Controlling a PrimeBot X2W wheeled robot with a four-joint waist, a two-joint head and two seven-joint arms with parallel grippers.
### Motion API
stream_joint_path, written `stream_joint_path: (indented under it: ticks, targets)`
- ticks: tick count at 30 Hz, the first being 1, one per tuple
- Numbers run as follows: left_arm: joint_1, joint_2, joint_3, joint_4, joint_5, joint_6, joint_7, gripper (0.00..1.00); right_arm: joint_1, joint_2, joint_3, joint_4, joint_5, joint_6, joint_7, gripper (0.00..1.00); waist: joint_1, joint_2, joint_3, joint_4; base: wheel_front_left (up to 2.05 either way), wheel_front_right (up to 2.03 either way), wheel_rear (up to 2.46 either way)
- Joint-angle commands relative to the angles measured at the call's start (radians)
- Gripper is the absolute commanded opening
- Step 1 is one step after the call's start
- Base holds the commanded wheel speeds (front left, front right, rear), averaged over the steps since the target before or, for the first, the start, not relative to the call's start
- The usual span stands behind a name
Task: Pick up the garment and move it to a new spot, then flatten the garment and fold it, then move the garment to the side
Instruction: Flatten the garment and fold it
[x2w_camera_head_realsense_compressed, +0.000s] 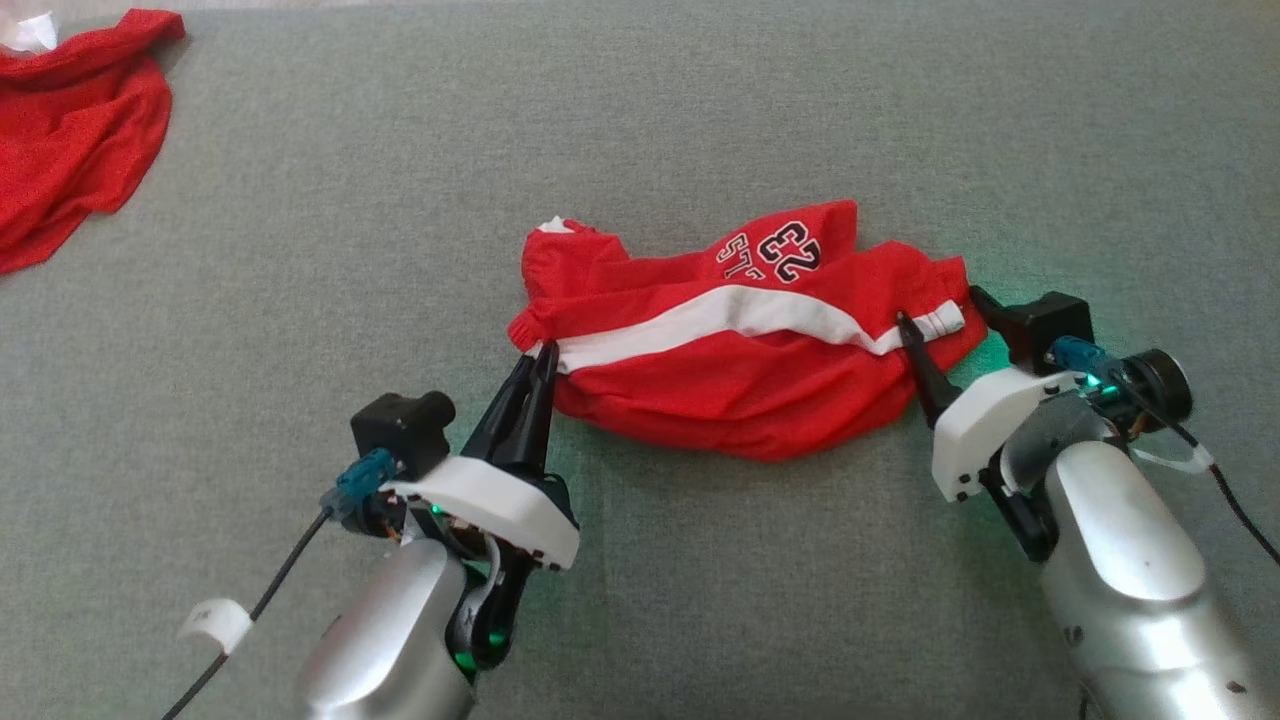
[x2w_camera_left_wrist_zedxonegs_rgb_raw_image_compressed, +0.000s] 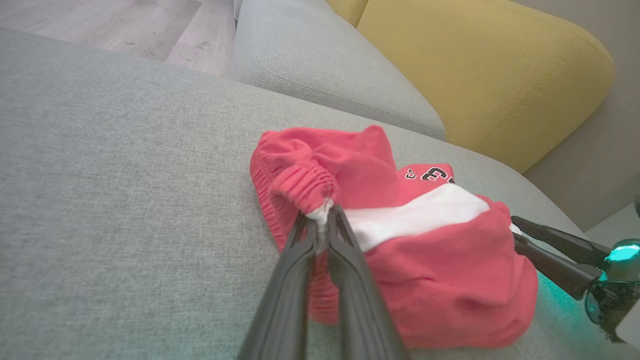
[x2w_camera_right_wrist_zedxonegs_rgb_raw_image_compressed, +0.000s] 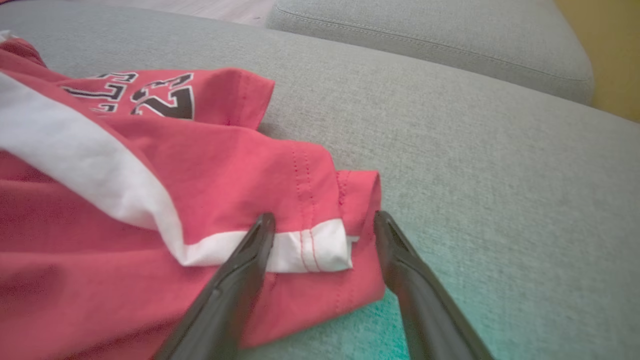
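Closest in, my left gripper (x2w_camera_head_realsense_compressed: 540, 352) pinches the waistband corner of the crumpled red fabric shorts (x2w_camera_head_realsense_compressed: 720, 390) with a white stripe, lying between my grippers, while my right gripper (x2w_camera_head_realsense_compressed: 938, 306) stands spread astride the hem, so lifting now might drag them lopsided.

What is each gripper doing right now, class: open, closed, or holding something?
Left gripper: closed, pinching the elastic edge of the red shorts.
Right gripper: open, fingers either side of the shorts' white-striped hem, not gripping.
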Motion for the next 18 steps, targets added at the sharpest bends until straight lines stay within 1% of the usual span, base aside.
stream_joint_path:
  ticks: [1,4,10,17,18]
  targets:
    - [-0.021,0.012,0.030,-0.034,-0.003,0.004,-0.015,0.00,-0.035,0.002,0.035,-0.019,0.013,-0.001,-0.009,1.00,-0.0001,0.0000,0.001,-0.003,0.00,0.00,0.00]
    - [-0.022,0.014,0.027,-0.035,-0.004,0.005,-0.015,0.00,-0.037,0.004,0.050,-0.019,0.013,-0.001,-0.024,1.00,-0.0001,0.0000,0.001,-0.004,0.00,0.00,0.00]
    - [-0.021,0.017,0.025,-0.037,-0.006,0.008,-0.015,0.00,-0.007,0.024,0.030,-0.043,-0.011,-0.001,-0.045,1.00,-0.0001,0.0000,-0.002,-0.006,0.00,0.00,0.00]
    - [-0.020,0.024,0.023,-0.044,-0.008,0.012,-0.014,0.00,0.018,0.046,0.038,-0.052,-0.002,-0.001,-0.012,1.00,-0.0001,0.0000,0.000,-0.013,0.00,0.00,0.00]
    - [-0.020,0.024,0.023,-0.045,-0.009,0.012,-0.014,0.00,0.016,0.046,0.035,-0.051,-0.001,-0.001,-0.010,0.93,-0.0001,0.0000,0.001,-0.013,0.00,0.00,0.00]
